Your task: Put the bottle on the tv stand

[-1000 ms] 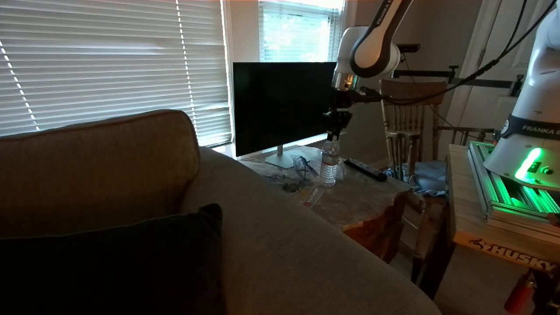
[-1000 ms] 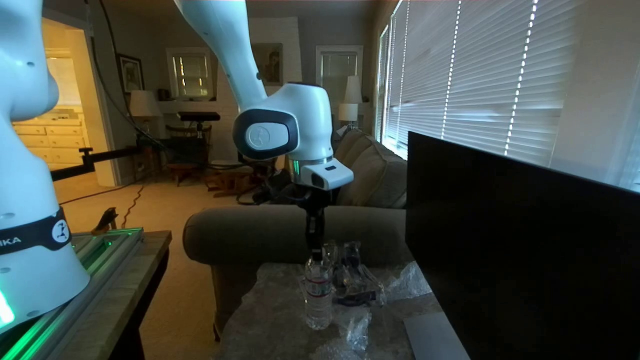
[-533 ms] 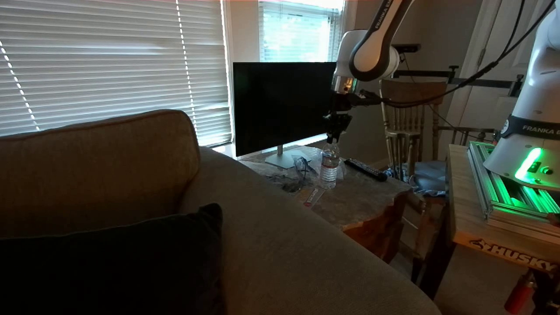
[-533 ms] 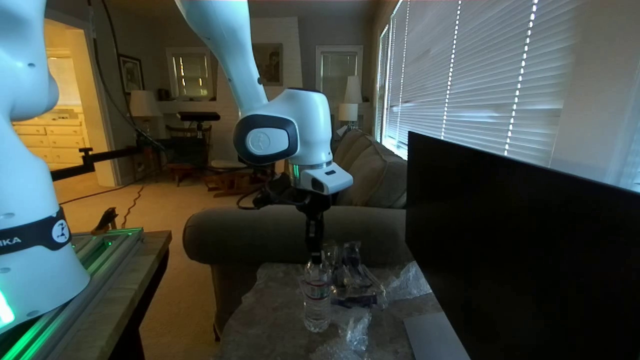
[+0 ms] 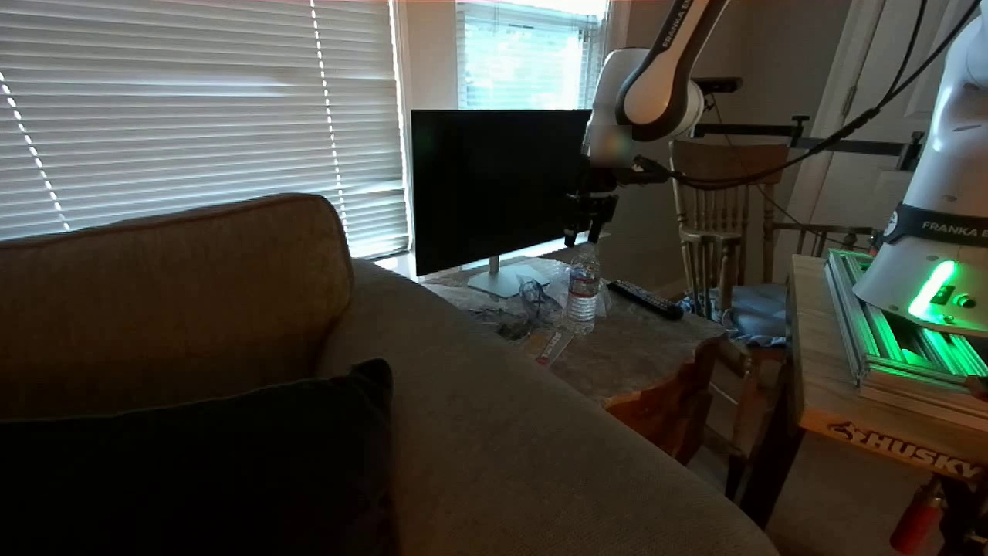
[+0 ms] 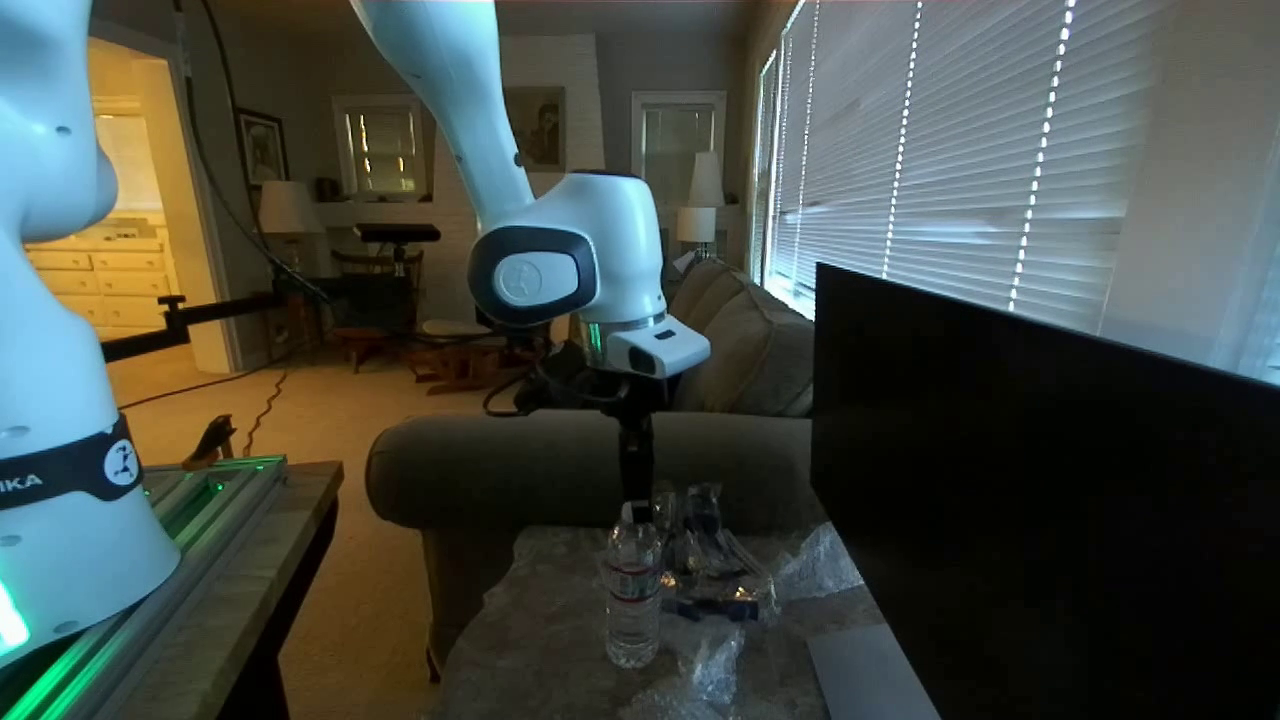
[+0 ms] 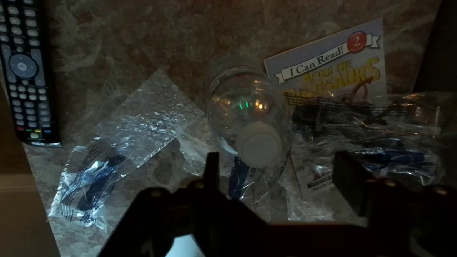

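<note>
The clear bottle (image 5: pixel 583 292) stands upright on the tv stand (image 5: pixel 629 347), its white cap up. In an exterior view its pale label with the red band shows on the bottle (image 6: pixel 633 590). My gripper (image 5: pixel 582 238) is right above it, fingers spread apart at cap height. From the wrist, the bottle's cap (image 7: pixel 260 145) appears just past the fingertips, nearer the left one, and neither of the fingers (image 7: pixel 351 184) seems to press on it. The wide gap of the gripper (image 7: pixel 275 171) has the bottle's cap behind it.
A black TV (image 5: pixel 502 189) rises from the same top. Around the bottle lie crumpled plastic packaging (image 7: pixel 150 114), a thin book (image 7: pixel 328 60) and a remote (image 7: pixel 23 67). The sofa arm (image 5: pixel 502 401) borders the stand; a wooden chair (image 5: pixel 722 220) is behind.
The bottle came down slightly onto the stand while gripped. Since half a second ago the fingers have opened and let go of it, and the gripper has risen a little.
</note>
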Controlling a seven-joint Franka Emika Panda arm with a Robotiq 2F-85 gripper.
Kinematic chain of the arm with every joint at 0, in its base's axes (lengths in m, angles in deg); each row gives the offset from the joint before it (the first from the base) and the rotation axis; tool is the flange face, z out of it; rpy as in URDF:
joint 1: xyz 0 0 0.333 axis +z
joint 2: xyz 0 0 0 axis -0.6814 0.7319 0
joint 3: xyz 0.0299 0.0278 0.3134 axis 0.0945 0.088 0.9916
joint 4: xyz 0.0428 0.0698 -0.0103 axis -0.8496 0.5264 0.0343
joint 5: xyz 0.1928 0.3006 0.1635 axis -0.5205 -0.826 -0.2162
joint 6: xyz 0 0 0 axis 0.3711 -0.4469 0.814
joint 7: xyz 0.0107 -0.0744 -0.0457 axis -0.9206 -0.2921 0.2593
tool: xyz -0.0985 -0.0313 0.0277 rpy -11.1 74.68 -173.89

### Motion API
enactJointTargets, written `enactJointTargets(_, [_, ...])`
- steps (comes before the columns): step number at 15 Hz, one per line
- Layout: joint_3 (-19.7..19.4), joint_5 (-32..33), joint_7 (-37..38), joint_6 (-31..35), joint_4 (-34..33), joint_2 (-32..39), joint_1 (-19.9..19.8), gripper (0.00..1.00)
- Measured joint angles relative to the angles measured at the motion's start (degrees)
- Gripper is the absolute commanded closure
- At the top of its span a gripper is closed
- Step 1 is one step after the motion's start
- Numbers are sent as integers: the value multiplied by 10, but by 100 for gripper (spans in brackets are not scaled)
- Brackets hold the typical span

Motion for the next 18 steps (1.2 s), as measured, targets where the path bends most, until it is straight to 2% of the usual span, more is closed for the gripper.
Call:
enactJointTargets(2, [-1, 2, -6, -35, 0, -17, 1, 0])
enactJointTargets(11, [-5, 34, -3, -281, 1, -159, 7, 0])
enactJointTargets(14, [-1, 63, 29, -328, 2, -200, 7, 0])
enactJointTargets(18, [8, 86, 83, -332, 11, -241, 7, 0])
